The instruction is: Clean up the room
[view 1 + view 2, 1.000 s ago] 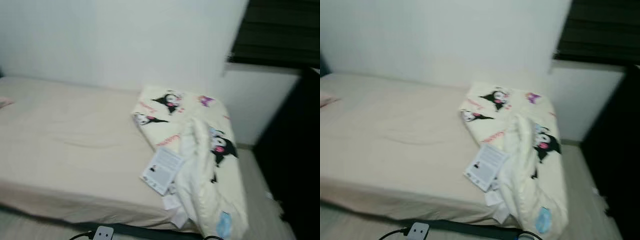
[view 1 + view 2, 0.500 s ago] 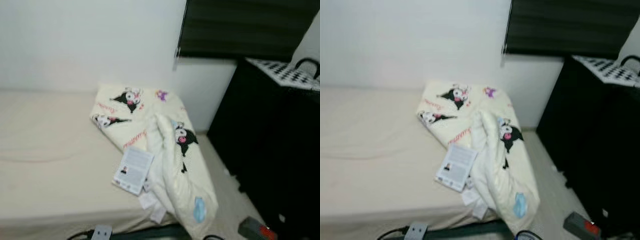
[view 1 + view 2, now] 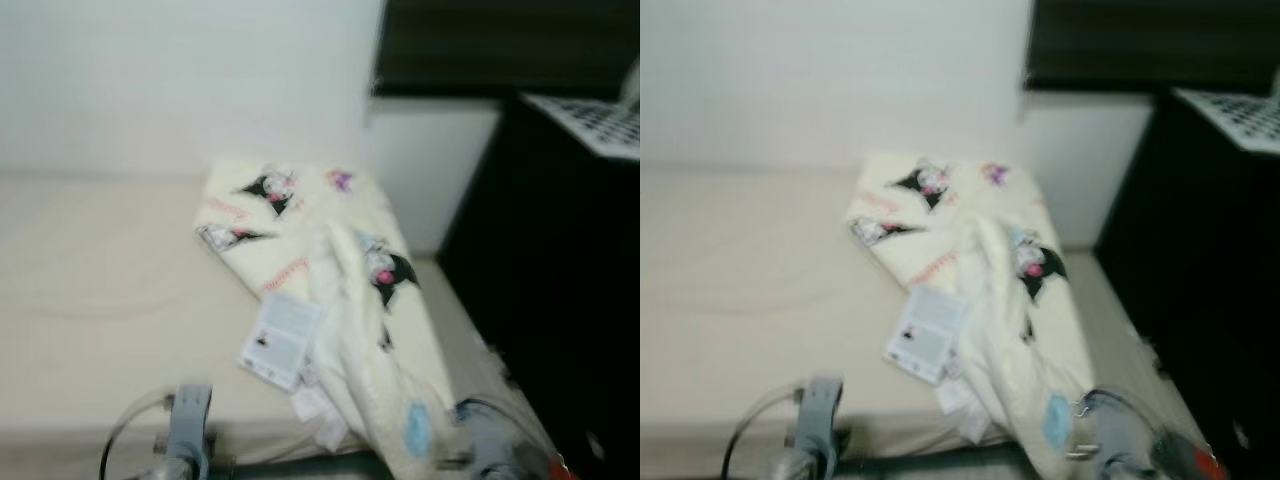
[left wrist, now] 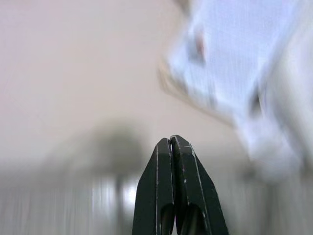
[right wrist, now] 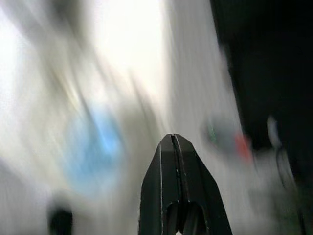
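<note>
Left pincer (image 4: 171, 142) and right pincer (image 5: 172, 139) both have fingers pressed together, empty; arms blurred at 7 and 5 o'clock.

The picture is blurry. A big bed (image 3: 730, 290) with a plain cream sheet sits on the left, against a white wall (image 3: 830, 70). On its right end lies a crumpled cream blanket (image 3: 1010, 300) with black and pink cartoon faces. A white booklet (image 3: 928, 320) lies on the bed, touching the blanket's left edge. Dark furniture (image 3: 1215, 270) stands on the right, with a strip of floor between it and the bed. At the near edge, two grey arms show: the left arm (image 3: 815, 425) and the right arm (image 3: 1110, 440).
</note>
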Available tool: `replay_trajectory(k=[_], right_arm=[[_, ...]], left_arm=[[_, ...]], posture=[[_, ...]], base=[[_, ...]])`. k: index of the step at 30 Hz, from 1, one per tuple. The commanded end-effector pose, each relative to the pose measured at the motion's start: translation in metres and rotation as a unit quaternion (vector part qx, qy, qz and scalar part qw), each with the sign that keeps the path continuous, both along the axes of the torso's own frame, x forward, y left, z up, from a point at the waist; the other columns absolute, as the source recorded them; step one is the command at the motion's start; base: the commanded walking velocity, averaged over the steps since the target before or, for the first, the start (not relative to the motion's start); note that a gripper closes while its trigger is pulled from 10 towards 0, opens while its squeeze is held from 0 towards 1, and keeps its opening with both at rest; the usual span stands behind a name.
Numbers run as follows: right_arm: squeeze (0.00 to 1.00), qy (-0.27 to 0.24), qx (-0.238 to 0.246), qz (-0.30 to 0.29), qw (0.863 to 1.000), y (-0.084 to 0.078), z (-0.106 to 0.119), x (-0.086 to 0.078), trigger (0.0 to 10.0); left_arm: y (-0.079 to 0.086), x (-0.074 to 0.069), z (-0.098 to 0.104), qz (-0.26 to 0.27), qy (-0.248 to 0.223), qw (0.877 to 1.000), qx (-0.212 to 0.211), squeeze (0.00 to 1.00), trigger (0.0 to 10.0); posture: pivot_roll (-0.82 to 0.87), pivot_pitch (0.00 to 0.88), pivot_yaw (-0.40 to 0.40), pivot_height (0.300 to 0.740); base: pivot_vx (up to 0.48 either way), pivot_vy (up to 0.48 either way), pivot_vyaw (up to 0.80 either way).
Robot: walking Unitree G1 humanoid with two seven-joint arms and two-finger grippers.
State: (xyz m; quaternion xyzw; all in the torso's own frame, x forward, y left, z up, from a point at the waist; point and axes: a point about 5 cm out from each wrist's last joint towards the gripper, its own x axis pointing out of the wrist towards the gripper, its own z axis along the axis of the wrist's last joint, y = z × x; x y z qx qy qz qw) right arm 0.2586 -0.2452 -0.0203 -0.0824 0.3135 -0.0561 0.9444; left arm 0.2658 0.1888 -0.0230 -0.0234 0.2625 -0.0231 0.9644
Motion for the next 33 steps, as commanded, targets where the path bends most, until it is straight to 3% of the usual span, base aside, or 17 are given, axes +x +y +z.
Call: replay_trajectory(k=[1, 3, 8, 14, 17, 18, 20, 27, 33], right_arm=[[0.0, 0.023, 0.036, 0.025, 0.999, 0.022, -0.014, -0.01, 10.0], [0.0, 0.008, 0.052, 0.032, 0.998, 0.027, -0.008, 0.0, 10.0], [0.0, -0.007, 0.063, 0.04, 0.997, 0.031, -0.002, 0.008, 10.0], [0.0, -0.002, 0.054, 0.008, 0.998, 0.021, 0.002, 0.011, 10.0], [0.0, -0.02, 0.041, -0.027, 0.999, 0.004, 0.012, 0.017, 10.0], [0.0, -0.02, 0.041, -0.027, 0.999, 0.004, 0.012, 0.017, 10.0], [0.0, -0.035, 0.035, -0.046, 0.998, -0.005, 0.019, 0.022, 10.0], [0.0, -0.059, 0.033, -0.06, 0.996, -0.014, 0.032, 0.031, 10.0], [0.0, -0.071, 0.033, -0.064, 0.995, -0.016, 0.039, 0.037, 10.0]], left_arm=[[0.004, -0.009, -0.007, 0.01, 0.016, 1.0, -0.019, 0.0, 10.0], [0.002, -0.002, -0.001, 0.01, -0.003, 0.998, -0.054, 0.0, 10.0], [-0.004, 0.004, 0.006, -0.018, -0.028, 0.996, -0.086, 0.0, 10.0], [-0.013, 0.006, 0.012, -0.091, -0.047, 0.985, -0.135, 0.0, 10.0], [-0.03, 0.006, 0.021, -0.216, -0.064, 0.96, -0.169, 0.0, 10.0], [-0.03, 0.006, 0.021, -0.216, -0.064, 0.96, -0.169, 0.0, 10.0], [-0.039, 0.006, 0.025, -0.271, -0.063, 0.944, -0.176, 0.0, 10.0], [-0.051, 0.01, 0.03, -0.309, -0.064, 0.933, -0.172, 0.0, 10.0], [-0.059, 0.016, 0.035, -0.301, -0.075, 0.935, -0.17, 0.0, 10.0]], posture=[[-0.02, 0.0, -0.074, 0.74], [-0.02, 0.0, -0.075, 0.74], [-0.03, 0.0, -0.074, 0.74], [-0.04, 0.0, -0.075, 0.735], [-0.04, 0.0, -0.075, 0.72], [-0.04, 0.0, -0.075, 0.72], [-0.04, 0.0, -0.074, 0.71], [-0.05, 0.0, -0.071, 0.69], [-0.05, 0.0, -0.07, 0.665]], base=[[0.431, 0.0, 0.0], [0.169, 0.0, 0.0], [0.0, 0.0, 0.0], [0.0, 0.0, 0.0], [0.0, 0.0, 0.0], [0.0, 0.0, 0.0], [0.0, 0.0, 0.0], [0.0, 0.0, 0.0], [0.0, 0.0, 0.0]])
